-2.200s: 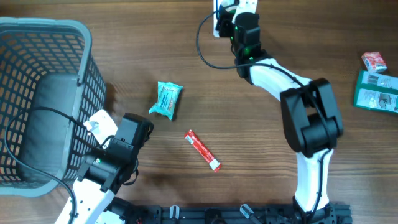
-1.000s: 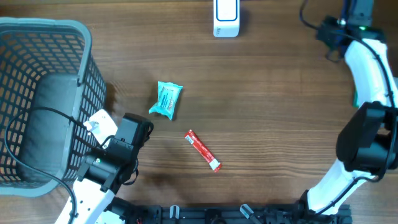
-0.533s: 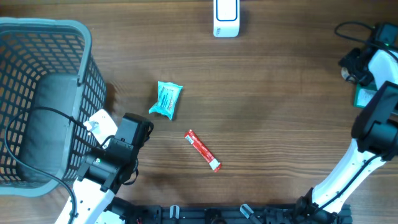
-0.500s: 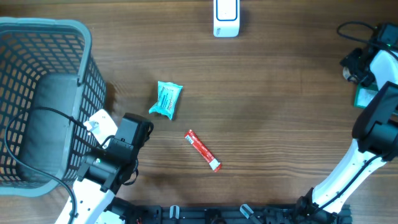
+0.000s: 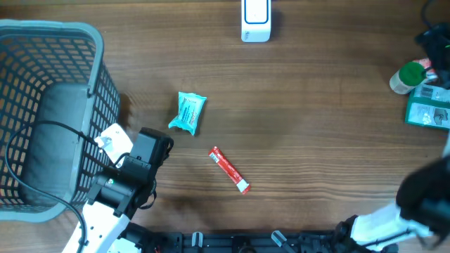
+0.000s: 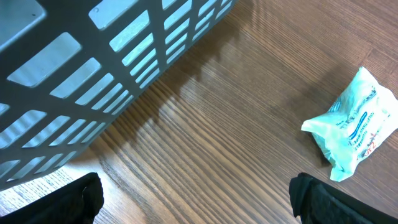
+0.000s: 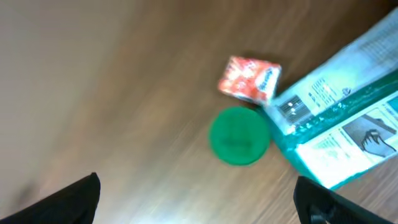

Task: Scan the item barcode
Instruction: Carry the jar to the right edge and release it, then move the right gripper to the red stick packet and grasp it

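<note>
My right hand (image 7: 198,208) is spread wide and holds nothing. The green-capped bottle (image 5: 405,77), pale-bodied, sits on the surface (image 5: 309,126) at the right edge of the overhead frame, just beside a teal box (image 5: 427,112). My left hand (image 6: 196,202) is also spread wide and empty.

Count: 1 grey basket (image 5: 42,29), 1 teal snack packet (image 5: 188,113), 1 red stick sachet (image 5: 229,170), 1 white scanner (image 5: 255,20), 1 green-capped bottle (image 5: 406,77), 1 green-white box (image 5: 429,112), 1 small red packet (image 7: 249,79).
</note>
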Motion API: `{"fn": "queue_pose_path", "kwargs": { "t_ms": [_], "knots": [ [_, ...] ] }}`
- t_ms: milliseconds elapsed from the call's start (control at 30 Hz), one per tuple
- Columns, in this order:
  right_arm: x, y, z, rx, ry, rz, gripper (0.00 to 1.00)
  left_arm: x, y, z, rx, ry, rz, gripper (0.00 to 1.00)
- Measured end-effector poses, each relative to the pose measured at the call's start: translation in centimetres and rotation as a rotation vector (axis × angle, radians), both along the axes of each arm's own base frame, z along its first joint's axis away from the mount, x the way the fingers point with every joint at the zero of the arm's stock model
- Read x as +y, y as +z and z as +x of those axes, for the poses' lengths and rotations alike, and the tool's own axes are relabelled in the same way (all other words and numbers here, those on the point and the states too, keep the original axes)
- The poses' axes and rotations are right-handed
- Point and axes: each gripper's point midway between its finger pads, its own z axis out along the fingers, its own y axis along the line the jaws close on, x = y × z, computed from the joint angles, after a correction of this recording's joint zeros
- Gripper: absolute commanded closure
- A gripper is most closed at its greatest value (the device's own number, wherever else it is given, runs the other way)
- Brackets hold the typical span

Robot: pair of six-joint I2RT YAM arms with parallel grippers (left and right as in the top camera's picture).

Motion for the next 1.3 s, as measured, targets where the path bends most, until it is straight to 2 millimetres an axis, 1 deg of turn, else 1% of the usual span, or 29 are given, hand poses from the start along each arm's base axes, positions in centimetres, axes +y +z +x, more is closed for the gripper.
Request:
{"fn": "queue_pose_path", "kwargs": {
  "t_ms": [33,100,133,167,233,300,367,400,433,500,533,567,600,667,700,733,767,800,833,900,933,967,1000,1033,1133,1200,1300],
  "knots": [
    [1.0,2.2,-0.8,-0.05,-0.012,0.033,0.0,0.0,0.0,0.0,-0.001,0.0,0.0,0.0],
    [3.5,4.6,-1.8,-0.11,0.005,0.118,0.01,0.0,0.0,0.0,0.0,0.0,0.0,0.0],
    [4.9,5.2,-2.0,-0.129,0.029,0.165,0.0,0.0,0.0,0.0,0.0,0.0,0.0,0.0],
    [6.9,5.6,-1.9,-0.142,0.07,0.221,0.0,0.0,0.0,0.0,0.0,0.0,0.0,0.0],
    [11.0,5.3,-1.6,-0.126,0.162,0.327,0.0,0.0,0.0,0.0,0.0,0.0,0.0,0.0],
    [14.5,4.5,-1.8,-0.07,0.233,0.389,0.0,0.0,0.0,0.0,0.0,0.0,0.0,0.0],
    [18.5,3.9,-1.9,-0.027,0.325,0.418,0.0,0.0,0.0,0.0,0.0,0.0,0.0,0.0],
    [20.1,3.5,-2.0,-0.003,0.37,0.422,0.0,0.0,0.0,0.0,0.0,0.0,0.0,0.0],
    [22.7,2.2,-2.6,0.053,0.448,0.422,0.0,0.0,0.0,0.0,0.0,0.0,0.0,0.0],
    [26.6,0.1,-3.7,0.137,0.604,0.392,0.01,0.0,0.0,0.0,0.0,0.0,0.0,0.0],
    [28.0,-0.8,-4.2,0.164,0.683,0.364,0.0,0.0,0.0,0.0,0.0,0.0,0.0,0.0],
    [30.1,-2.0,-5.1,0.205,0.793,0.334,0.0,0.0,0.0,0.0,0.0,0.0,0.0,0.0],
    [32.7,-3.7,-6.6,0.258,0.927,0.297,0.0,0.0,0.0,0.0,0.0,0.0,0.0,0.0],
    [36.2,-6.5,-9.4,0.345,1.113,0.257,0.0,0.0,0.0,0.0,0.0,0.0,0.0,0.0],
    [37.2,-7.5,-10.6,0.377,1.163,0.251,0.0,0.0,0.0,0.0,0.0,0.0,0.0,0.0],
    [38.4,-9.3,-12.7,0.436,1.24,0.242,0.0,0.0,0.0,0.0,0.0,0.0,0.0,0.0],
    [39.2,-10.6,-14.4,0.481,1.293,0.237,0.0,0.0,0.0,0.0,0.0,0.0,0.0,0.0],
    [39.7,-11.6,-15.6,0.513,1.33,0.233,0.01,0.0,0.0,0.0,0.0,0.001,0.0,0.0],
    [40.4,-13.4,-17.6,0.561,1.39,0.223,0.02,0.0,0.0,0.0,0.0,0.001,0.0,0.0],
    [41.2,-15.2,-19.8,0.599,1.458,0.226,0.05,0.0,0.0,0.0,0.0,0.001,0.0,0.0],
    [41.6,-15.9,-20.8,0.61,1.491,0.237,0.06,0.0,0.0,0.0,0.0,0.001,0.0,0.0],
    [42.1,-16.6,-21.7,0.612,1.528,0.244,0.11,0.0,0.0,0.0,0.0,0.0,0.0,0.0],
    [42.7,-17.2,-22.6,0.612,1.565,0.251,0.11,0.0,0.0,0.0,0.0,0.001,0.0,0.0],
    [43.2,-17.6,-23.1,0.599,1.599,0.253,0.13,0.0,0.0,0.0,0.0,0.001,0.0,0.0],
    [44.6,-19.4,-24.7,0.558,1.686,0.234,0.24,0.0,0.0,0.0,0.0,0.001,0.0,0.0],
    [45.0,-20.7,-25.4,0.543,1.715,0.207,0.24,0.0,0.0,0.0,0.0,0.0,0.0,0.0],
    [44.9,-22.0,-25.8,0.54,1.71,0.139,0.23,0.0,0.0,0.0,0.0,0.001,0.0,0.0]
  ]
}}
